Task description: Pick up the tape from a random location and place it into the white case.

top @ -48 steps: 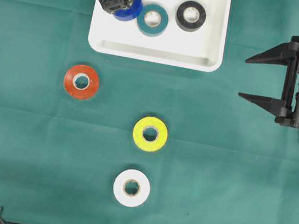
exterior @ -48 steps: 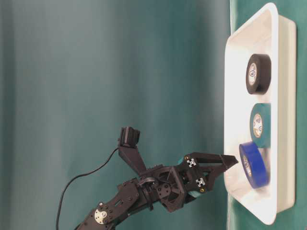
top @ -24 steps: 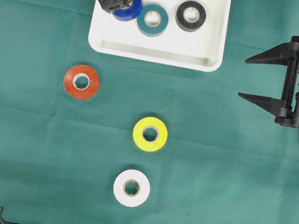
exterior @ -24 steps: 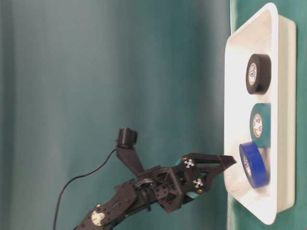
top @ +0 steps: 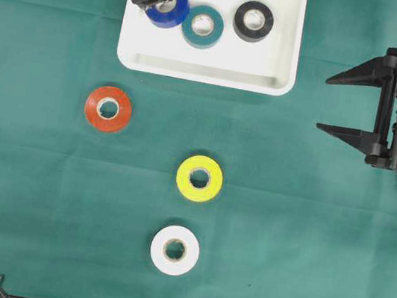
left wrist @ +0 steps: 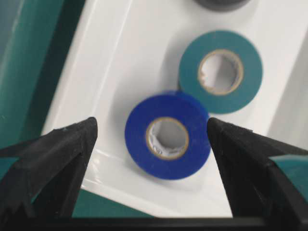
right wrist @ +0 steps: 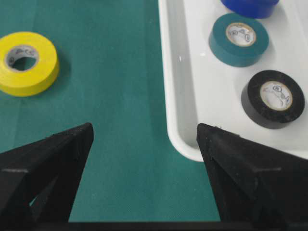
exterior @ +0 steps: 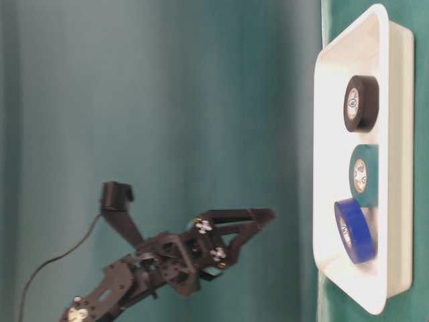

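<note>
White case at the far edge of the worktop, holding three tape rolls.

Blue roll, teal roll and black roll lie in a row inside; my left hand hangs above the blue one, fingers apart and empty. My right hand rests spread, right of the case. Red, yellow and white tape rolls lie on the cloth nearer.

The left gripper hangs above the white case, jaws spread and empty; the right gripper sits beside it, equally agape.
</note>
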`<state>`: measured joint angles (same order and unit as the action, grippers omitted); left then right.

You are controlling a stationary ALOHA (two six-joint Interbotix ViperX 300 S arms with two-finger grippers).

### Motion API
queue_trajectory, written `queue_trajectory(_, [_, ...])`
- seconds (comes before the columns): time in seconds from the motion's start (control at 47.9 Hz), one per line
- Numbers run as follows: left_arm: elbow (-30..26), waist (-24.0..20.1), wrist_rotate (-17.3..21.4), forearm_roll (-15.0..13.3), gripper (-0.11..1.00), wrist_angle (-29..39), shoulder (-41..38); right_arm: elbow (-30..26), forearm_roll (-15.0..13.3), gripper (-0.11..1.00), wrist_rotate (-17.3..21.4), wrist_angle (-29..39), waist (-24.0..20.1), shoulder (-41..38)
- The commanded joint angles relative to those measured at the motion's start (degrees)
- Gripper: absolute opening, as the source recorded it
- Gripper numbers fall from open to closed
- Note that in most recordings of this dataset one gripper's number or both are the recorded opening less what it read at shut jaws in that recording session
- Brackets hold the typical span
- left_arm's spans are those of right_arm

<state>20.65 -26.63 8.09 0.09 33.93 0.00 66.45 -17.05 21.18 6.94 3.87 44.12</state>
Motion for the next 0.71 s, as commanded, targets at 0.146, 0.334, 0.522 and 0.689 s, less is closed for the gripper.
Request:
queue_trajectory(0.146, [-1.23, 0.09, -0.09, -0.09, 0.97, 0.26, 1.85, -1.41, -0.09, 0.87, 0.09, -0.26, -0.18, -0.09])
queue_trajectory(0.334, [-0.79, 2.11, -0.18, -0.09, 0.97, 0.35, 1.93, -1.49, -0.09, 0.87, 0.09, -0.26, -0.09, -0.09])
queue_trajectory(0.522, [0.00, 7.12, -0.35, -0.09, 0.97, 0.44, 2.29, -1.49, -0.09, 0.87, 0.09, -0.18, -0.09, -0.09])
queue_trajectory(0.689, [0.62, 12.74, -0.44, -0.18, 0.97, 0.35, 2.37, -1.49, -0.09, 0.87, -0.09, -0.18, -0.09, -0.09])
